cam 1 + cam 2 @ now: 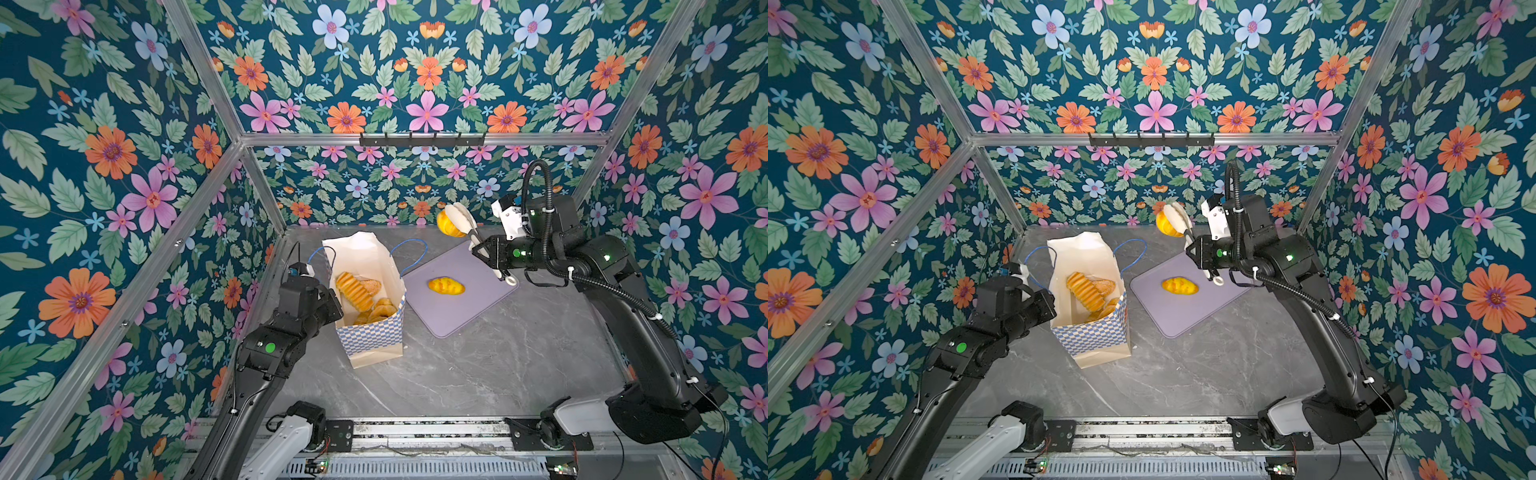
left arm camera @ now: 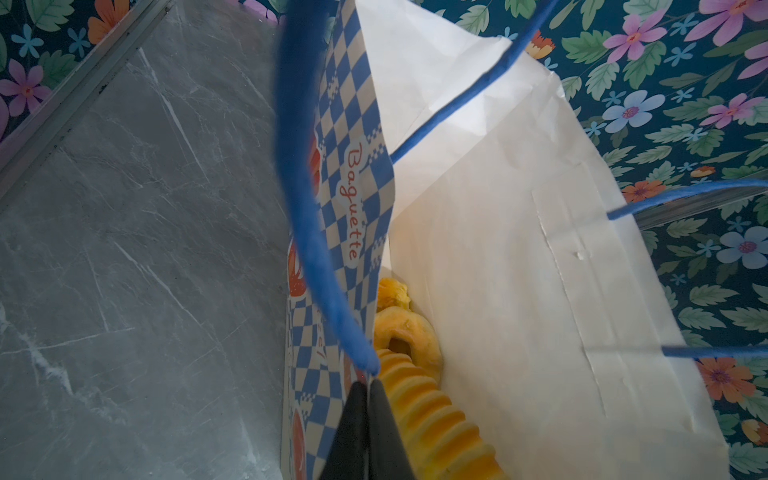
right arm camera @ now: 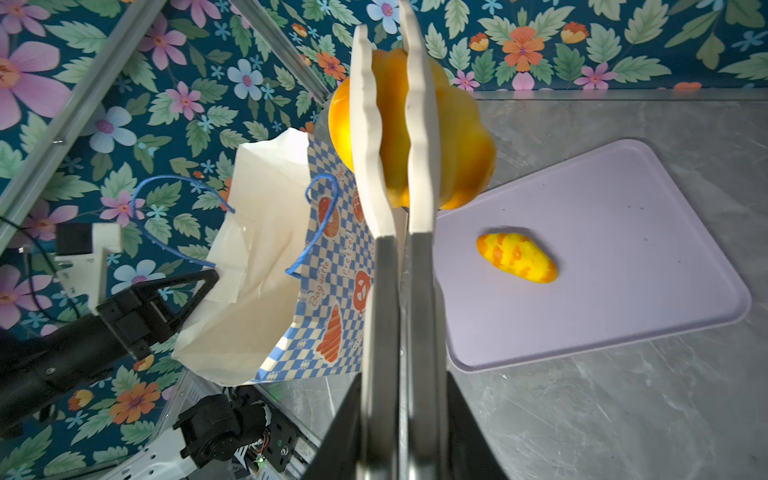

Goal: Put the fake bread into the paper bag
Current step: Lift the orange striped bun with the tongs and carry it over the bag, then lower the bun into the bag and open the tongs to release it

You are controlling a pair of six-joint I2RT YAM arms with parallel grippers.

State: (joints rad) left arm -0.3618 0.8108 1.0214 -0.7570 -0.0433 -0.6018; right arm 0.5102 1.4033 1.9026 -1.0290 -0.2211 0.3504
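The right fingers (image 3: pixel 336 449) are clamped on a pair of steel tongs with white paddle tips (image 3: pixel 395 291). The tongs pinch a glossy yellow toy bun (image 3: pixel 453 137) in the air, over the far edge of the flat lavender tray (image 1: pixel 457 316) and just right of the tall cream paper bag with the blue checkered band (image 1: pixel 372 340).

The left fingers (image 2: pixel 349 432) are shut together on the bag's left rim, where a blue cord handle (image 2: pixel 307 208) ends.

The main risk is the bun. It is slick and rounded and bulges out on both sides of the narrow paddles, so a quick swing leftward could squirt it out onto the grey marbled tabletop (image 1: pixel 498 365).

The bag is light and leans, and only that one pinch steadies it. Tongs catching a cord handle or a raised paper wall could crumple the mouth or tip the bag.

A long ribbed golden roll (image 1: pixel 353 291) lies across the bag's inside and leaves little room for the bun.

A streaked yellow-orange loaf (image 1: pixel 446 286) lies alone on the tray.
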